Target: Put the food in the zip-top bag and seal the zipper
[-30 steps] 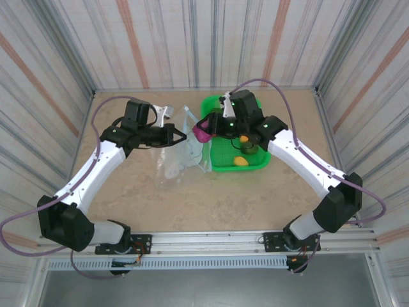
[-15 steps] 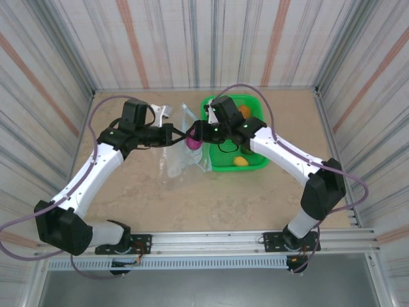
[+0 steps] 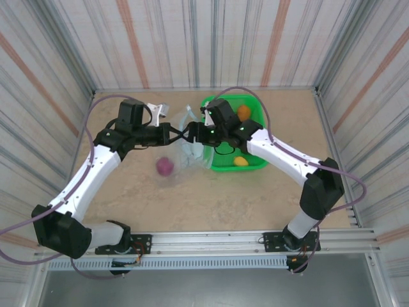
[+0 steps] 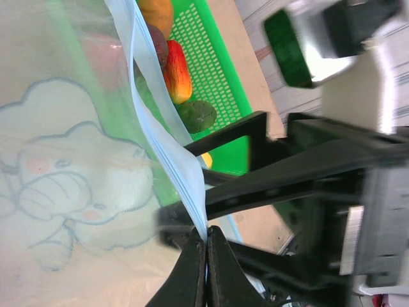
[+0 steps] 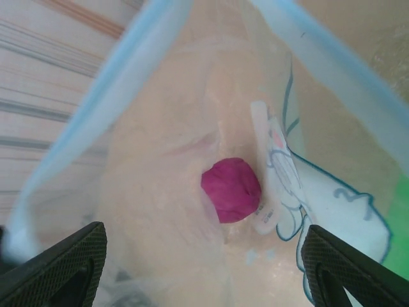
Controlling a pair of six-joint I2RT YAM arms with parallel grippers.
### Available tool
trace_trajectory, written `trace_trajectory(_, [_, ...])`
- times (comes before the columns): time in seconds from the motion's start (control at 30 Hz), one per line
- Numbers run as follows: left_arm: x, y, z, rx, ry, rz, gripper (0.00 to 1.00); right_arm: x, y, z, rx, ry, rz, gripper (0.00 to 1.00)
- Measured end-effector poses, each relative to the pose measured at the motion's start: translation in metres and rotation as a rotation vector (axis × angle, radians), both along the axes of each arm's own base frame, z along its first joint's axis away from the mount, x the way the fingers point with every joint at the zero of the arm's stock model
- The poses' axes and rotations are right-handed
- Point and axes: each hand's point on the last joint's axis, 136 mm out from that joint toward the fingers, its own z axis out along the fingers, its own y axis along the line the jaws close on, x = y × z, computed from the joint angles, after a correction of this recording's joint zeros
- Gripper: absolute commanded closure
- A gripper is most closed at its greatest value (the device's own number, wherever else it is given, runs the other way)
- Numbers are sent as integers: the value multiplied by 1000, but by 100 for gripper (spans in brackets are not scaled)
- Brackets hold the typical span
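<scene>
The clear zip-top bag lies left of the green basket, its mouth held up. My left gripper is shut on the pale blue zipper at the mouth edge. My right gripper hovers over the open mouth with its fingers spread wide and nothing between them. A magenta-purple fruit lies deep inside the bag, and from above the fruit sits at the bag's lower left. In the basket are a red-orange fruit, a dark green one, an orange one and a yellow one.
The green mesh basket stands right of the bag, under the right arm. An elephant drawing is printed on the bag's face. Striped walls close in the table on three sides.
The right gripper carried the magenta fruit leftward from the basket to the bag mouth and let it go; the fruit now lies inside the bag. The left gripper kept its hold.
</scene>
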Motion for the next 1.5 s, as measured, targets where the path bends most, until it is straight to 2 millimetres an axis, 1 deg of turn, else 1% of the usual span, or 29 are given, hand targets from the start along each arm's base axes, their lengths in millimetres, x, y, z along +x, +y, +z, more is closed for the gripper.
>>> trace_trajectory(0.13, [1, 0, -3, 3, 8, 1, 100, -6, -19, 31, 31, -48, -16, 28])
trace_trajectory(0.2, [2, -1, -6, 7, 17, 1, 100, -10, -30, 44, 45, -70, -31, 29])
trace_trajectory(0.27, [3, 0, -9, 14, 27, 4, 100, -13, -44, 48, 45, -76, -55, 32])
trace_trajectory(0.33, [4, 0, -12, 21, 35, 9, 100, -12, -60, 44, 22, -61, -89, 34])
trace_trajectory(0.43, [4, 1, -14, 28, 40, 15, 100, -4, -86, 26, -51, -18, -160, 32])
trace_trajectory(0.5, [4, 2, -14, 30, 40, 17, 100, -2, -108, 8, -140, 12, -201, 30])
trace_trajectory(0.6, [4, 2, -14, 30, 39, 18, 100, -2, -136, -14, -277, 37, -236, 29])
trace_trajectory(0.67, [4, 2, -14, 30, 39, 18, 100, -4, -150, -31, -373, 63, -232, 28])
trace_trajectory(0.73, [4, 2, -14, 29, 39, 18, 100, -6, -160, -50, -452, 100, -211, 25])
trace_trajectory(0.87, [4, 2, -14, 28, 41, 19, 100, -9, -170, -91, -585, 196, -158, 19])
trace_trajectory(0.97, [4, 2, -14, 29, 41, 19, 100, -9, -172, -117, -648, 253, -128, 18])
trace_trajectory(1.07, [4, 2, -14, 29, 41, 19, 100, -6, -174, -138, -681, 299, -117, 18])
trace_trajectory(1.27, [4, 1, -14, 29, 41, 18, 100, 4, -181, -173, -721, 370, -125, 18])
trace_trajectory(1.3, [4, 1, -14, 29, 41, 18, 100, 6, -182, -178, -728, 380, -126, 18])
trace_trajectory(1.43, [4, 1, -14, 29, 40, 18, 100, 12, -182, -194, -742, 397, -113, 27])
trace_trajectory(1.5, [4, 1, -14, 29, 40, 18, 100, 13, -180, -199, -738, 402, -107, 35])
